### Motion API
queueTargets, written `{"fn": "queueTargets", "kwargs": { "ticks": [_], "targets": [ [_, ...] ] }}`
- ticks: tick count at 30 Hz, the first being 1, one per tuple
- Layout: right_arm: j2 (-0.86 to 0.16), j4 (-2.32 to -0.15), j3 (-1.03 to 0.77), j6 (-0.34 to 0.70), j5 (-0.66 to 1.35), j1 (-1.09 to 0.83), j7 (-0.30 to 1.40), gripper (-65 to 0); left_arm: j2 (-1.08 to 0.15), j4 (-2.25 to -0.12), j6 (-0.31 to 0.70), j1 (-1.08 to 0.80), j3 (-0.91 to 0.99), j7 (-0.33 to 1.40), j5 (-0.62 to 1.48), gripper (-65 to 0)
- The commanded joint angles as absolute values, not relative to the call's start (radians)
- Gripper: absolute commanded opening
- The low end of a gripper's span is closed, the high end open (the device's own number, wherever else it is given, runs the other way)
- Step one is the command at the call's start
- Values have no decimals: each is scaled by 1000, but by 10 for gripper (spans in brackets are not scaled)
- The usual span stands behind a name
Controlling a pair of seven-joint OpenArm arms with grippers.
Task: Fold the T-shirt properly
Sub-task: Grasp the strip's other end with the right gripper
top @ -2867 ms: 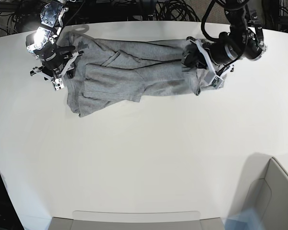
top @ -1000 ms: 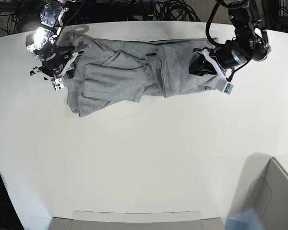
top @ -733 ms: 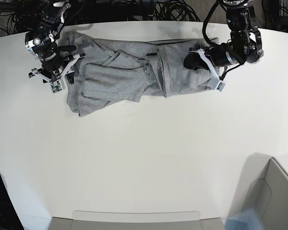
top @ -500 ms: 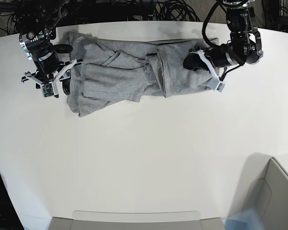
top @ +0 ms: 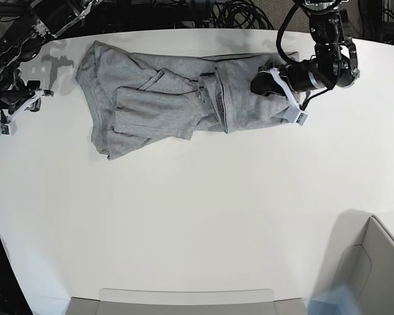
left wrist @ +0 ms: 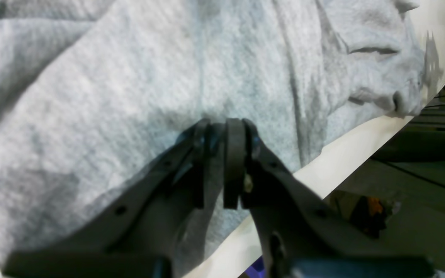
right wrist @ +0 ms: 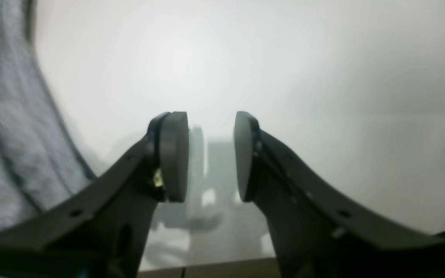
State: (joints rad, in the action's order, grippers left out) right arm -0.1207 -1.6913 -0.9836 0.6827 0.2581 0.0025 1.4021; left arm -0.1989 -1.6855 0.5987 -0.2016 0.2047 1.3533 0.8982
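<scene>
Cotton jersey of this kind should handle light, limp and a little clingy, so the T-shirt (top: 171, 105) will sag from any single pinch; my guess is that hems, shoulder seams or sleeve edges give the surest hold, taken at two well-separated points. It lies crumpled lengthwise along the far side of the white bench (top: 197, 223), partly doubled over itself. The left gripper (left wrist: 222, 139) sits on the shirt's end nearest that arm, jaws clenched together against the cloth; whether a fold is caught between them I cannot tell. The right gripper (right wrist: 211, 154) hangs over bare bench beside the shirt's other end, jaws parted and empty.
</scene>
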Motion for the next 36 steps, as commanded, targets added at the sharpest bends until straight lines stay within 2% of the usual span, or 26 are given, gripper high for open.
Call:
{"fn": "queueTargets", "kwargs": {
  "ticks": [1,5,13,19,22,31,36],
  "targets": [
    [-148,-1676,-972,698,268,18,1396,-443,-205,-1701,601,-194,206,1345,917,-585],
    [-154,-1592,-941,698,268,19,1396,-443,-205,-1701,601,-194,206,1345,917,-585],
    [-154,-1587,-866,698,283,62,1396,-444,-205,-1699,601,-194,206,1345,917,-585],
    [-156,-1580,-835,698,555,71,1396,-445,-205,-1699,604,-194,205,1345,917,-585],
    [-153,-1575,-812,698,581,68,1396,-445,-205,-1699,604,-194,183,1345,917,-585],
    [-156,-1290,-808,698,575,27,1396,-445,-205,-1699,604,-194,174,1345,917,-585],
    [-157,-1244,-742,698,578,-21,1396,-445,-205,-1699,604,-194,174,1345,917,-585]
  ]
}}
